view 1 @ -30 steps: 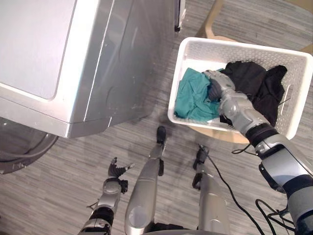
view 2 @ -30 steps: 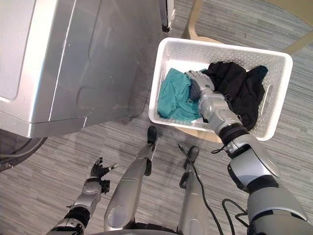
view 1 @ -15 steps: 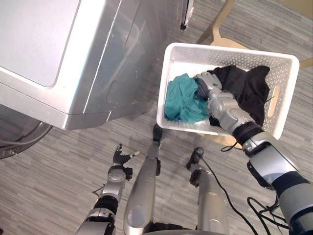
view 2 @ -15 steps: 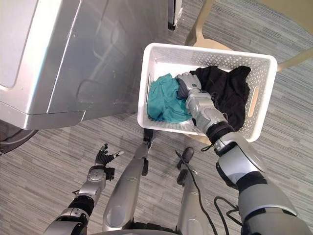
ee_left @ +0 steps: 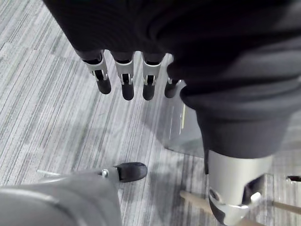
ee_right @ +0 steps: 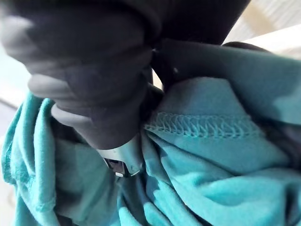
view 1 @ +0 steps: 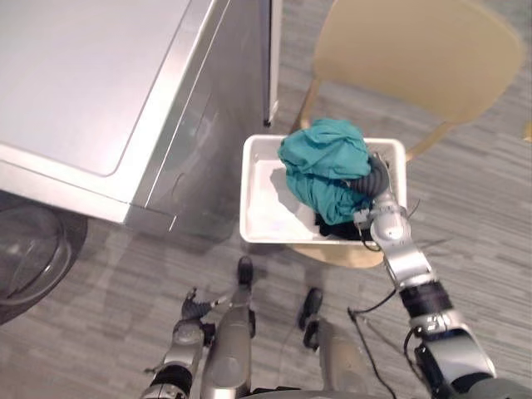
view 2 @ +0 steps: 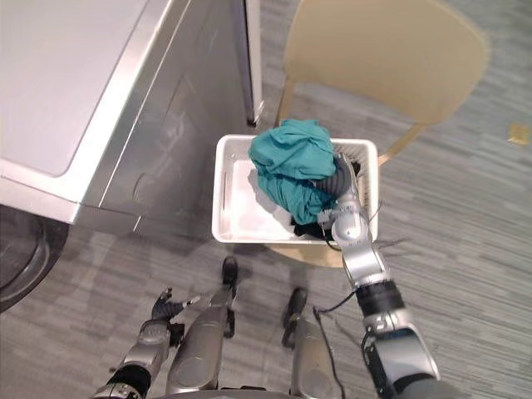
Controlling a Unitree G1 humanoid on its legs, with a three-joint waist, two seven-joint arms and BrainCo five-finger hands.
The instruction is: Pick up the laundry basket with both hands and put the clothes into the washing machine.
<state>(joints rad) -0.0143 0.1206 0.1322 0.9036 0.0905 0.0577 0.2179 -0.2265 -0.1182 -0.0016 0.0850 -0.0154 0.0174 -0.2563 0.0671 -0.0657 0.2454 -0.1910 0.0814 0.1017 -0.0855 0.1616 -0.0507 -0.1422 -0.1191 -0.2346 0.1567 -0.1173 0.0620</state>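
The robot's left hand [view 1: 196, 307] hangs low over the striped grey floor, fingers relaxed and spread, while the right hand [view 1: 376, 176] clutches a soft, crumpled teal garment [view 1: 322, 162], lifted above the white perforated plastic laundry basket [view 1: 247, 191], where dark clothing [view 1: 332, 226] remains. The basket sits on a tan moulded chair [view 1: 407, 58] beside the brushed-silver washing machine [view 1: 91, 83]. Unloading appears under way; next, the garment likely needs carrying to the machine's round glass door [view 1: 29, 258].

- A home-like laundry corner.
- Silver washer [view 1: 100, 91] with a round glass door [view 1: 25, 258].
- White basket [view 1: 259, 195] of clothes [view 1: 324, 162] on a tan chair [view 1: 416, 58] beside it.
- Grey striped plank floor [view 1: 490, 216].
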